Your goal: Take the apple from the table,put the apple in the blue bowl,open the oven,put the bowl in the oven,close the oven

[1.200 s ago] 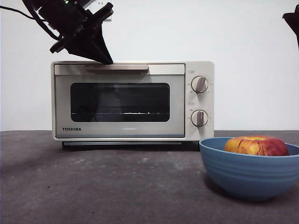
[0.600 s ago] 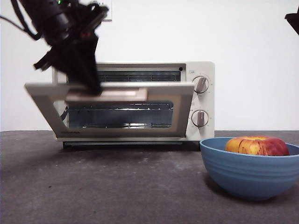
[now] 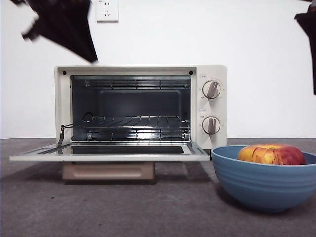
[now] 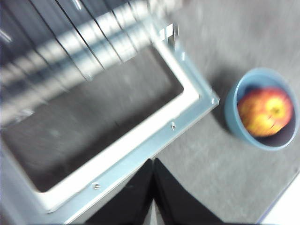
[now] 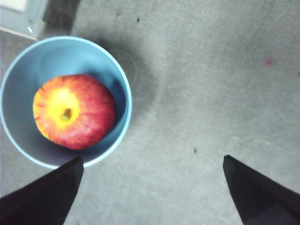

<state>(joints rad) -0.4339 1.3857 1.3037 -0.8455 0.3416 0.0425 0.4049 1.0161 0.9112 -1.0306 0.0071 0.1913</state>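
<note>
The cream oven [image 3: 210, 106] stands open, its door [image 3: 108, 153] lying flat and the wire rack [image 3: 133, 121] showing inside. To its right, the red-yellow apple [image 3: 270, 154] rests in the blue bowl [image 3: 261, 185] on the grey table [image 3: 148, 212]. My left gripper [image 3: 91, 58] hangs shut and empty above the oven's left top corner. In its wrist view the left gripper [image 4: 153, 162] is over the door frame [image 4: 140, 140], with the bowl [image 4: 232, 110] and apple [image 4: 265, 111] off to one side. My right gripper [image 5: 153, 159] is open above the table beside the bowl [image 5: 119, 79] and apple [image 5: 75, 111].
The tan door handle [image 3: 108, 171] hangs under the lowered door, close to the table. Two round knobs [image 3: 211, 90] sit on the oven's right panel. A wall socket [image 3: 107, 10] is on the white wall behind. A corner of the oven [image 5: 18, 14] edges the right wrist view.
The oven door has swung from shut to fully down. My left gripper moved away from the handle and to the left. Bowl and apple have not moved.
</note>
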